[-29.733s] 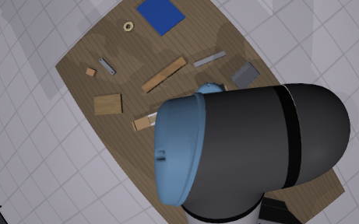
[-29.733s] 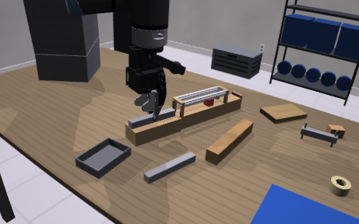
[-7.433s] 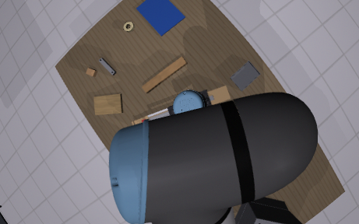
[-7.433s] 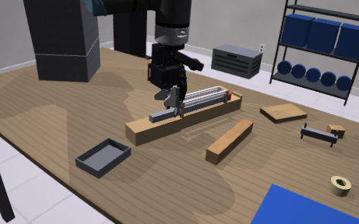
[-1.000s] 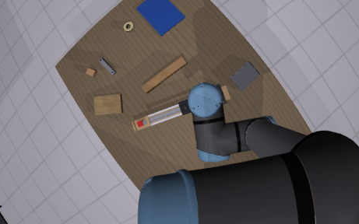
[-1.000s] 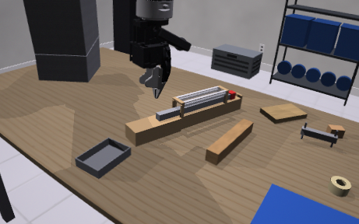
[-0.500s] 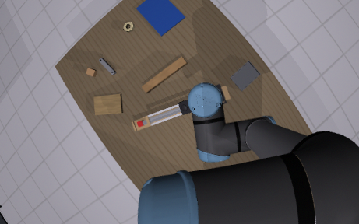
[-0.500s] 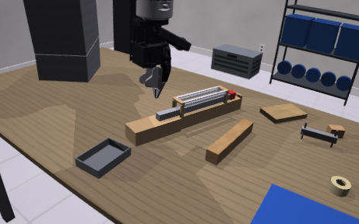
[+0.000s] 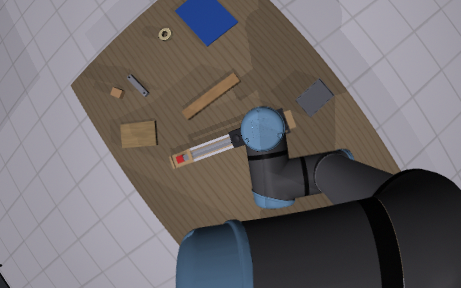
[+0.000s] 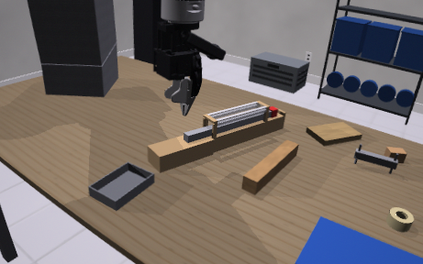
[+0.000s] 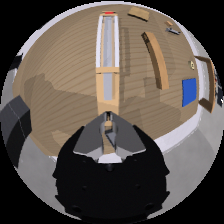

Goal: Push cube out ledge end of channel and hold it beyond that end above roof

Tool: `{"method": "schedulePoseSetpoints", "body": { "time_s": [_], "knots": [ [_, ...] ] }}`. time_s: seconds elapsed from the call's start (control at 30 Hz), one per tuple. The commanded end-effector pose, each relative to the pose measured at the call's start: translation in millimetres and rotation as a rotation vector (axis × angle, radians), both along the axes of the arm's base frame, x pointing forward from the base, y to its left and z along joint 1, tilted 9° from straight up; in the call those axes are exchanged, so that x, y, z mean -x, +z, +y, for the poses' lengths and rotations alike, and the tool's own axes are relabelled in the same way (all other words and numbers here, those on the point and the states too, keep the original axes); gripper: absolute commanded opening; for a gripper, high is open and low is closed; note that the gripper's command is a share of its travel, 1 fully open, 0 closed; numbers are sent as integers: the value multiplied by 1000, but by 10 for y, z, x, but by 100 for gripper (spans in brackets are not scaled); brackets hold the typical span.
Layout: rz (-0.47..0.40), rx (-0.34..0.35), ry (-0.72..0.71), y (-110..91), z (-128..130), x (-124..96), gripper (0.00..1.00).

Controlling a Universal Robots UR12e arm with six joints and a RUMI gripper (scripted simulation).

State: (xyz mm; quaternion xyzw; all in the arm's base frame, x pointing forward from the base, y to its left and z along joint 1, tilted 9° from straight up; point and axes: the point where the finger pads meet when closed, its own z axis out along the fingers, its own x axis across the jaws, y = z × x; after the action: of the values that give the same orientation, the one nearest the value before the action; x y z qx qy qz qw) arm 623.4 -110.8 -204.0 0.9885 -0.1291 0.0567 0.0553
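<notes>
- My gripper [image 10: 184, 108] is pinched shut, holding nothing, hanging upper centre in the exterior view.
- Cube [image 10: 272, 110] rests at the channel's [image 10: 238, 112] right end.
- I could fumble the pickup: the raised lip crowds the cube.

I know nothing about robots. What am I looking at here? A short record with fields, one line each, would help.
Gripper: gripper shut, empty, hanging above the near end of the channel
Channel: long wooden base with a roofed section, on the table
Rod: grey bar lying in the channel, its near end sticking out
Cube: red cube at the channel's far end
Other items: grey tray, wooden beam, flat wooden board, tape roll, blue mat
Background: shelf rack with blue boxes and balls
</notes>
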Motion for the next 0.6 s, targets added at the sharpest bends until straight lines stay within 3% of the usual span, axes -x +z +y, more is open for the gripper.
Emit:
{"method": "schedulePoseSetpoints", "body": {
  "time_s": [0.0, 0.13, 0.27, 0.33, 0.57],
  "knots": [
    [-1, 0, 0, -10, 114, -69, 0],
    [1, -2, 0, -52, 464, -247, 0],
    [2, -4, 0, -116, 1046, -483, 0],
    [2, -4, 0, -116, 1046, -483, 0],
    [1, -2, 0, -231, 2271, -775, 0]
  ]
}}
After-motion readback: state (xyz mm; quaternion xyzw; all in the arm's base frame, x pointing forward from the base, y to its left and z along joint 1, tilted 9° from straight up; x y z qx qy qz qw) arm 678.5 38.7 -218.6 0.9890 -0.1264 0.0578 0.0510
